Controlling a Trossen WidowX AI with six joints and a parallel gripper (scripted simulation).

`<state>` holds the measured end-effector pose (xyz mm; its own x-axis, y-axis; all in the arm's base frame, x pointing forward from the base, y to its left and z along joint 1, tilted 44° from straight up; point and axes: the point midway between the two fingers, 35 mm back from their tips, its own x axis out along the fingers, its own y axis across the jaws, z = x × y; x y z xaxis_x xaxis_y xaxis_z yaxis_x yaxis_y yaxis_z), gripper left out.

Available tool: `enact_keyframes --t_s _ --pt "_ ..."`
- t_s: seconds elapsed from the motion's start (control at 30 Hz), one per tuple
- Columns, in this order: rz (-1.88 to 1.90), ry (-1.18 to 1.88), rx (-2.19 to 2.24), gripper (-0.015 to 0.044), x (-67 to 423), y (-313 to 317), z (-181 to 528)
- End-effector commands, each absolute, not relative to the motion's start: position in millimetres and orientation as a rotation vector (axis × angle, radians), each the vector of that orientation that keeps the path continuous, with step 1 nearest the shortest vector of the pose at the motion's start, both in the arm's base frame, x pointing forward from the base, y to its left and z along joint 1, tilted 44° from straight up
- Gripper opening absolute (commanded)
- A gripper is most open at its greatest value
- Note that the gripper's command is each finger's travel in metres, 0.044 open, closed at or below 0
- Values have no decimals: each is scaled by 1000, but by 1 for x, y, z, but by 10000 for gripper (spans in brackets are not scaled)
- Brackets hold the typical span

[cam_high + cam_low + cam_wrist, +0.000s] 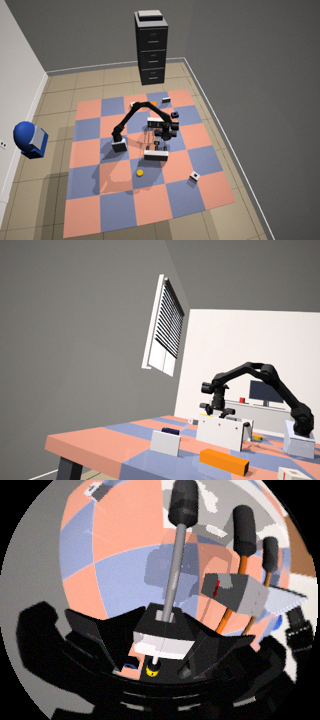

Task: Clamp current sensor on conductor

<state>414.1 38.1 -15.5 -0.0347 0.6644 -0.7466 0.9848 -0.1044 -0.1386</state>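
The sensor, a black and white block, sits around the grey conductor and looks closed. Its arrow and latch do not show. My gripper points down over that conductor and is slightly open, one finger on each side of the sensor, close to it. In the top view the gripper body hides the sensor. The conductors run between a front white panel and a rear white panel. A yellow mark lies on the rear panel's top; no LOAD lettering is readable.
A grey block with a red arrow sits on the neighbouring orange conductor. A navy block, white plate, orange bar, yellow disc and white block stand around the panels.
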Motion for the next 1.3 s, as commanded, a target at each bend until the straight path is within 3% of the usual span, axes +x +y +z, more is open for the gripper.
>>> enact_keyframes --t_s 0.0,0.07,0.3,0.6,0.87,1.27 --pt "-963 1730 1804 253 414 38 -15" --pt "-963 1730 1804 253 414 38 -15" --pt "-963 1730 1804 436 414 38 -15" --pt "-960 1725 1809 440 414 36 -13" --pt "-843 1508 1960 440 395 -19 62" --pt "-840 1502 1963 440 394 -21 63"
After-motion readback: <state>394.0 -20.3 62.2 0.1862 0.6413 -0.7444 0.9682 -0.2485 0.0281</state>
